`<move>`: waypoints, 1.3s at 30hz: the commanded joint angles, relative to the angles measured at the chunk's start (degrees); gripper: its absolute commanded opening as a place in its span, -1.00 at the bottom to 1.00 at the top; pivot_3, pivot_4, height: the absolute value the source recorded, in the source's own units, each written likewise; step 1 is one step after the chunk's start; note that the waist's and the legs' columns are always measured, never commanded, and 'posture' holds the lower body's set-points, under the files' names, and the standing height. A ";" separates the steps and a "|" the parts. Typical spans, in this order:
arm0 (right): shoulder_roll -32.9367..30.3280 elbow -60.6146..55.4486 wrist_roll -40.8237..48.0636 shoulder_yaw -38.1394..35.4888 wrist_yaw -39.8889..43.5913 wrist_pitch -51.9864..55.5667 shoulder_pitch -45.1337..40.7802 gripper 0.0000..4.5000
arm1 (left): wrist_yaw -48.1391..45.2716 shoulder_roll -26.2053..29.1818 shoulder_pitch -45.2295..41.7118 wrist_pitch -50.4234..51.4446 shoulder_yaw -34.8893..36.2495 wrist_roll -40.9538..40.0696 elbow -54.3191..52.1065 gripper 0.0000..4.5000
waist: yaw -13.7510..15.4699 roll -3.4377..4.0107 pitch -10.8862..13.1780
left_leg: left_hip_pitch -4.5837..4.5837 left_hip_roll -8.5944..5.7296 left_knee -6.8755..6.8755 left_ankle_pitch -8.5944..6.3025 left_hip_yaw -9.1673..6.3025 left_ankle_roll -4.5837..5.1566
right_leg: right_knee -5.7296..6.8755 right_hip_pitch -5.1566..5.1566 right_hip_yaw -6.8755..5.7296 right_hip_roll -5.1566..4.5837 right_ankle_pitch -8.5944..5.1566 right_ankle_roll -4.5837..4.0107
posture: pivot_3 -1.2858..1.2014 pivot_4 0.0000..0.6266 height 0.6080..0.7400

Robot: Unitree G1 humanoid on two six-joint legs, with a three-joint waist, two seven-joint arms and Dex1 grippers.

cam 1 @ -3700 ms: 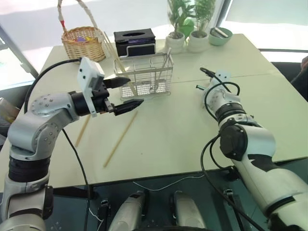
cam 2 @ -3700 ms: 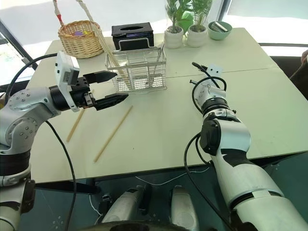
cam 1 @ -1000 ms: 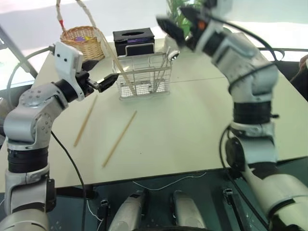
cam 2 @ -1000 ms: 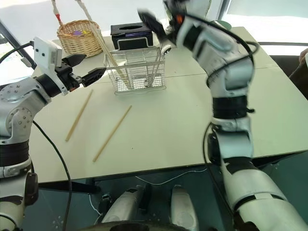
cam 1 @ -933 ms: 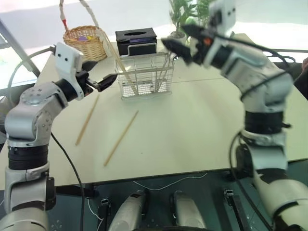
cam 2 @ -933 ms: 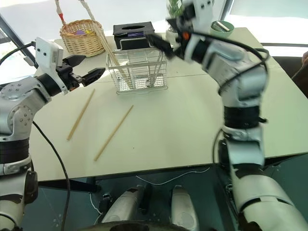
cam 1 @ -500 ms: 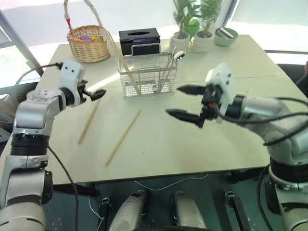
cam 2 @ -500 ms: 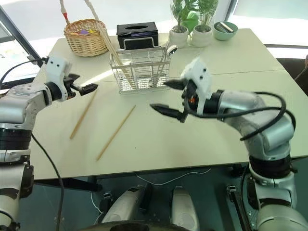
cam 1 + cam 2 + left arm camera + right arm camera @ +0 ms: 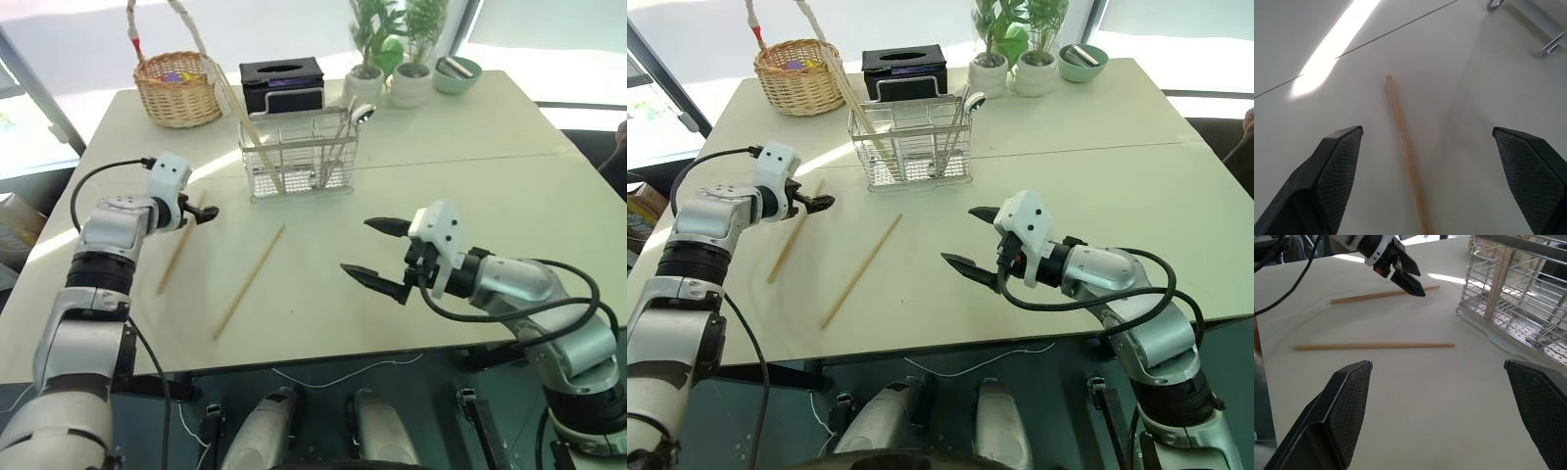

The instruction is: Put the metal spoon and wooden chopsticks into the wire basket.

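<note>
In the left eye view the wire basket (image 9: 299,157) stands upright on the far middle of the tabletop (image 9: 470,137), with the spoon (image 9: 351,127) leaning inside at its right end, bowl up, and a chopstick (image 9: 250,137) slanting out of its left end. Two more chopsticks lie flat nearer the robot: one (image 9: 179,247) at the left and one (image 9: 250,279) just right of it, apart from each other. The left gripper (image 9: 203,211) hovers over the far end of the left stick, jaws apart. The right gripper (image 9: 377,255) hangs above bare tabletop right of centre, jaws wide apart and empty. A wicker basket (image 9: 179,83), a black box (image 9: 282,83) and potted plants (image 9: 392,59) line the far edge. In the left wrist view the left stick (image 9: 1405,152) runs up between the spread fingers (image 9: 1332,176). In the right wrist view both loose sticks lie crosswise beyond its open fingers (image 9: 1347,411), the basket to one side.
</note>
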 commanded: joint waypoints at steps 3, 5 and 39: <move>0.98 -2.03 0.22 -1.03 -1.40 -1.25 0.96 0.98 | -0.22 -0.71 -4.05 0.05 -0.77 3.32 7.09 1.00 | 0.20 -0.04 -0.02 | 0.00 0.00 0.02 0.00 0.00 0.01 | 0.00 0.03 0.00 0.00 0.00 0.00 | 0.03 -0.52 0.78; 1.05 -2.39 0.13 -0.86 -1.59 -1.51 1.84 0.98 | 0.77 -2.04 -5.78 1.00 -0.36 3.69 10.42 1.00 | 0.30 -0.07 -0.04 | 0.02 -0.01 0.07 0.00 -0.01 0.01 | 0.00 0.06 -0.03 0.00 0.00 0.00 | 0.03 -0.52 0.78; 0.47 -0.58 0.42 -2.63 -1.56 -1.78 1.52 1.00 | 11.43 -3.21 -9.45 -9.51 10.15 2.81 14.46 -0.97 | 0.19 -0.17 -0.09 | 0.04 0.00 0.27 -0.03 -0.04 0.01 | 0.11 0.15 -0.09 0.02 0.00 0.03 | 0.03 -0.52 0.78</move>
